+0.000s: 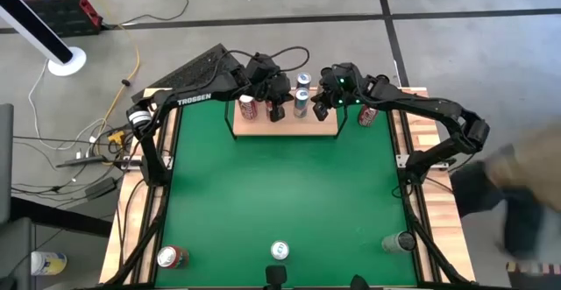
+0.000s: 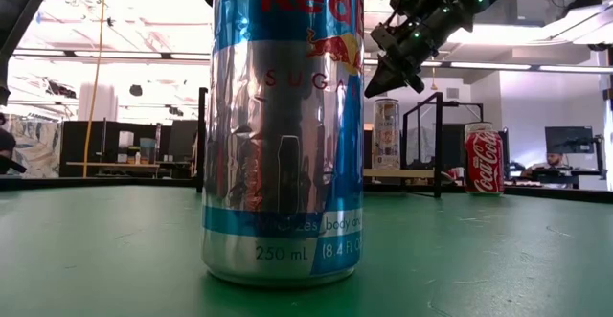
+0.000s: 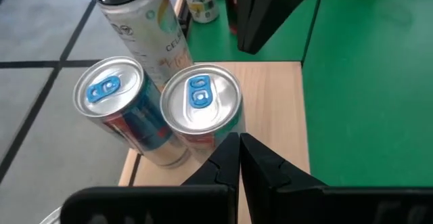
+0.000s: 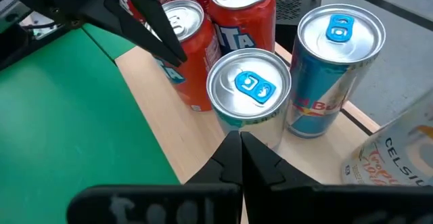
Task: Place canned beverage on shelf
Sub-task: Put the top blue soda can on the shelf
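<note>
The shelf [image 1: 285, 128] is a light-wood board at the middle of the table's far edge. Several cans stand upright on it: a red one [image 1: 248, 106], a tall white Celsius can [image 3: 139, 14], a blue-and-silver Red Bull can [image 4: 336, 68] and a silver-topped can with a blue tab [image 4: 249, 85]. My left gripper [image 3: 239, 149] and my right gripper [image 4: 240, 143] are both shut. They point slantwise down at the blue-tabbed can [image 3: 201, 102] from opposite sides. In the low view the right gripper [image 2: 372, 89] hangs just above a can on the shelf [image 2: 386, 135].
A large Red Bull can [image 2: 283, 125] stands at the table's near edge [image 1: 280, 251], with two cans standing at the near corners [image 1: 171, 257] [image 1: 399, 242]. A Coca-Cola can [image 1: 366, 115] stands right of the shelf. A person [image 1: 517, 194] is off the table's right side.
</note>
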### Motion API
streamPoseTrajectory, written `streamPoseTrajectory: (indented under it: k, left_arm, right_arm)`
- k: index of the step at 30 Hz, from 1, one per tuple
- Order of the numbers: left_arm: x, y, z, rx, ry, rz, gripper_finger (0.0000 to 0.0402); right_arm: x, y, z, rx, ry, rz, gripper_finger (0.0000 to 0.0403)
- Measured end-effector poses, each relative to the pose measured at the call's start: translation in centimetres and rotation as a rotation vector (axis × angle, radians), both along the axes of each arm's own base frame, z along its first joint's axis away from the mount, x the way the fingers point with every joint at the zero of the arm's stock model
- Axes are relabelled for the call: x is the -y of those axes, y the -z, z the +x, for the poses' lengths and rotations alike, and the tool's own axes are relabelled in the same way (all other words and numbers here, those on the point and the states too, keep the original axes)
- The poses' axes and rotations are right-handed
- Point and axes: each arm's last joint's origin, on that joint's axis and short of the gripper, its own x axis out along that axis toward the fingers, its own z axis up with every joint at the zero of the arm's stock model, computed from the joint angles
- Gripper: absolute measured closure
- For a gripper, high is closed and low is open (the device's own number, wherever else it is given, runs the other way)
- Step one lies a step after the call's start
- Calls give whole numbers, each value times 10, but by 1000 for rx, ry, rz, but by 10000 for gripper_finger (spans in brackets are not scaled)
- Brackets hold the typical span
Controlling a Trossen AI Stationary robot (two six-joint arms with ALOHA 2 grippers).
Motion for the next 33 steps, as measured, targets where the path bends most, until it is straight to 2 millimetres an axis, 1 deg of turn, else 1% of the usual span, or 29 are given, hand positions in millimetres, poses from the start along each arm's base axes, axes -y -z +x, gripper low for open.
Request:
streamPoseTrajectory:
  k: [3, 5, 8, 11, 25, 33]
  left_arm:
    - [1, 8, 7, -2, 21, -4, 402]
    - [1, 19, 9, -44, 19, -20, 402]
    - [3, 24, 12, -61, 11, -25, 402]
    - [4, 23, 16, -34, 16, -12, 402]
    - [2, 22, 19, -6, 20, 11, 402]
    - [1, 21, 19, 10, 15, 23, 402]
  right_arm:
    - [1, 0, -1, 1, 3, 1, 384]
    - [2, 0, -1, 2, 6, 1, 384]
    - [3, 0, -3, -1, 11, 5, 383]
    - [4, 0, -3, -4, 12, 7, 382]
    - [10, 0, -8, 0, 33, 8, 382]
    - [10, 0, -8, 1, 33, 7, 382]
